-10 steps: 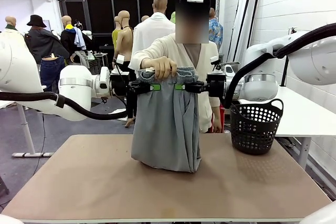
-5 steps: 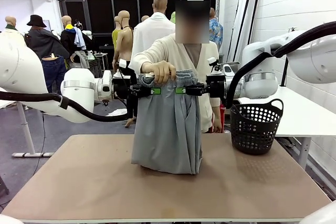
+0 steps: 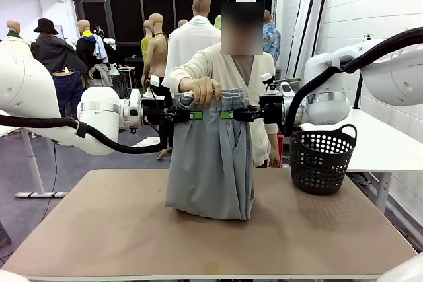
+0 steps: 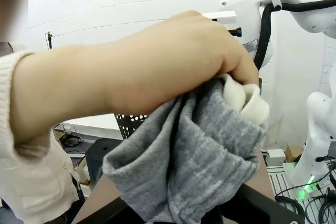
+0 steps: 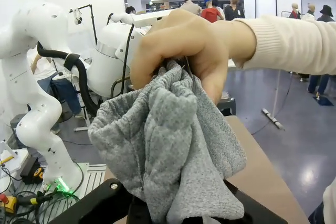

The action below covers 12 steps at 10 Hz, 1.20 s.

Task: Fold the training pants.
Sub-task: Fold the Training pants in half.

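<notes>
Cloth, plastic and a matt tabletop

The training pants [image 3: 210, 163] are soft grey marled jersey — matt and finely knitted up close; the far-right basket [image 3: 322, 160] is perforated black plastic, the table [image 3: 132, 229] smooth matt tan, the person's sleeve [image 5: 294, 43] cream knit.

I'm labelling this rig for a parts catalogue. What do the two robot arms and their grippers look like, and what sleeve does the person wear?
Both arms are glossy white, with rounded segments and silver rings at the wrists. A thick black cable loops along each. The left gripper and right gripper are black with bright green pads. The person's sleeve is cream ribbed knit, part of a buttoned cardigan.
</notes>
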Available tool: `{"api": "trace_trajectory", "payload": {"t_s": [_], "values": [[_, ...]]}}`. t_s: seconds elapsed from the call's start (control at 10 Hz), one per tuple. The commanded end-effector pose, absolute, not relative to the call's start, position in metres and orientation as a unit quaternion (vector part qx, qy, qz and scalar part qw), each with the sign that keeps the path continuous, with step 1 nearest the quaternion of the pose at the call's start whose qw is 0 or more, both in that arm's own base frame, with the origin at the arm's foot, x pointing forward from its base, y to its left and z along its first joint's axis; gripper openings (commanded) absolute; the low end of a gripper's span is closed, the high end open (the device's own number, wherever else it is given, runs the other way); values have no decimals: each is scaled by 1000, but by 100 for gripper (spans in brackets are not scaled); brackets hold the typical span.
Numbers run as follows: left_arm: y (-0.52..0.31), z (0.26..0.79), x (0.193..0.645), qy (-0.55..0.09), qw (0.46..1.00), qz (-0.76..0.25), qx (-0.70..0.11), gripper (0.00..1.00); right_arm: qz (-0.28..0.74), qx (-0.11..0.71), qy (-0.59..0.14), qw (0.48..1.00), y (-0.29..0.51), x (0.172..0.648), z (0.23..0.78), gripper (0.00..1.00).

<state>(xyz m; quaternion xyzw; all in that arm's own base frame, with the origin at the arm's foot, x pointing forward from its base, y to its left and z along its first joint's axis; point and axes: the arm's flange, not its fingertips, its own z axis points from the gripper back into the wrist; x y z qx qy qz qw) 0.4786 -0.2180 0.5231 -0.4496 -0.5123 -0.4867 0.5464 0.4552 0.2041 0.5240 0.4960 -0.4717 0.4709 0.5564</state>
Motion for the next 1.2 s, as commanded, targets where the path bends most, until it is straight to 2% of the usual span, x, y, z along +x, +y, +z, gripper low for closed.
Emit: {"api": "trace_trajectory", "payload": {"t_s": [0.0,1.1], "values": [[-217,525,474,-513,546,-488,-448,0,473,503,-471,550,205,453,526,0],[-217,525,474,-513,546,-488,-448,0,473,503,-471,550,205,453,526,0]]}}
